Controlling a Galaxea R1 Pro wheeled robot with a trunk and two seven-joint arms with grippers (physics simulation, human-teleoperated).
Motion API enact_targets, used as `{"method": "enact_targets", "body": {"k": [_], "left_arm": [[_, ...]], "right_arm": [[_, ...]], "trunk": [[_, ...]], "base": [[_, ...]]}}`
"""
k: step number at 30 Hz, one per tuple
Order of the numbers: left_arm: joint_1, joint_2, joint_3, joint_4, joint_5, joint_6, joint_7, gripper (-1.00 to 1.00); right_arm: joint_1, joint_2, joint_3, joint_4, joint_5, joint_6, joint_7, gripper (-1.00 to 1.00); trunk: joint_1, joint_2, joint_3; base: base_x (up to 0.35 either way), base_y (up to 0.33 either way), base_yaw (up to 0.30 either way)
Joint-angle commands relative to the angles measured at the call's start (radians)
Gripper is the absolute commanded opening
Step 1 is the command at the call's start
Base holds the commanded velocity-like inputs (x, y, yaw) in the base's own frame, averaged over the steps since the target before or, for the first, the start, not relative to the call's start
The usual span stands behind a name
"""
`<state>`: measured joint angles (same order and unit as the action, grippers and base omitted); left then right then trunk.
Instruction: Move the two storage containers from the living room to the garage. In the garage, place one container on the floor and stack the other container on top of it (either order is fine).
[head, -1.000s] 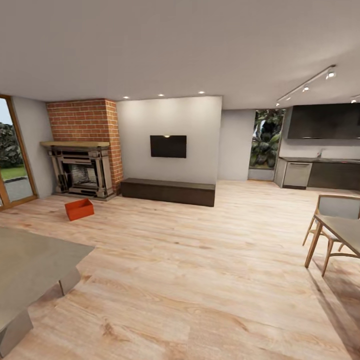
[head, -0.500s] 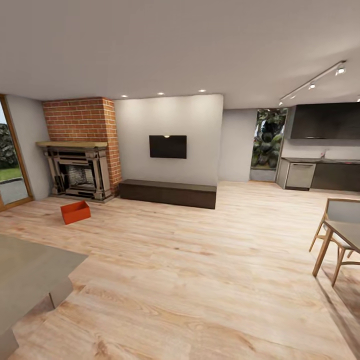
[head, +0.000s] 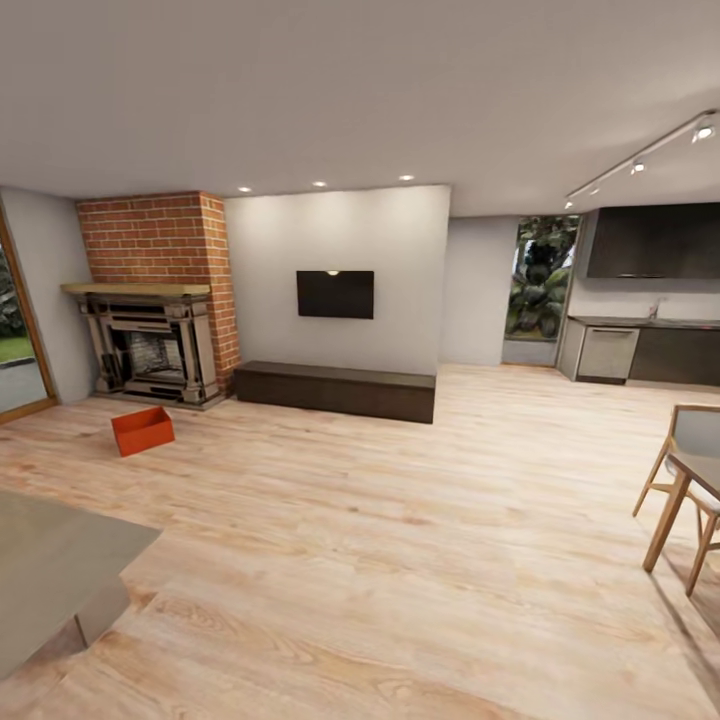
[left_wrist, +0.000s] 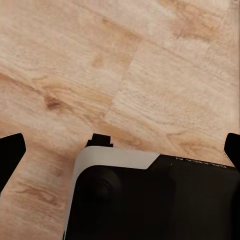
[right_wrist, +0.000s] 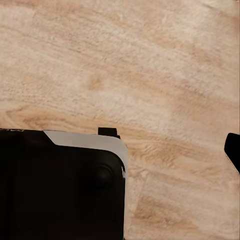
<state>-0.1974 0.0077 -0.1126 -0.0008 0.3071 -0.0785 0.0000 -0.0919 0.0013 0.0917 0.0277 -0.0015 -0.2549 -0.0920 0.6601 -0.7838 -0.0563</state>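
One red-orange storage container sits on the light wood-plank floor of the living room, in front of the red brick fireplace, far ahead and to the left in the head view. My left gripper hangs open over bare planks, its two dark fingertips wide apart at the edges of the left wrist view. My right gripper is over planks too, with one dark fingertip at the far edge of the right wrist view. Neither holds anything. The garage is out of view.
A low grey table stands close at the lower left. A dark low bench runs under the wall screen. A wooden chair and table are at the right, kitchen cabinets beyond. Open plank floor lies ahead.
The whole head view has shifted as the camera moved forward: the grey table slid towards the lower left corner and the chair towards the right edge. The container itself has not moved.
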Motion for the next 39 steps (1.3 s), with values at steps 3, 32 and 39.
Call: {"method": "enact_targets", "body": {"k": [3,32,39], "left_arm": [[-0.001,0.000,-0.009,0.001,0.009,-0.004,0.000,1.00],[-0.001,0.000,-0.009,0.001,0.009,-0.001,0.000,1.00],[-0.001,0.000,-0.009,0.000,0.009,0.001,0.000,1.00]], "right_arm": [[-0.001,0.000,0.008,0.003,0.000,-0.004,-0.005,1.00],[-0.001,-0.005,0.000,0.003,-0.007,-0.004,-0.005,1.00],[-0.002,0.002,0.000,0.003,-0.006,-0.004,-0.006,1.00]], "trunk": [[0.001,-0.001,-0.002],[0.001,-0.001,-0.002],[0.001,-0.001,-0.002]], "base": [[0.323,0.000,0.000],[0.323,0.000,0.000],[0.323,0.000,0.000]]}}
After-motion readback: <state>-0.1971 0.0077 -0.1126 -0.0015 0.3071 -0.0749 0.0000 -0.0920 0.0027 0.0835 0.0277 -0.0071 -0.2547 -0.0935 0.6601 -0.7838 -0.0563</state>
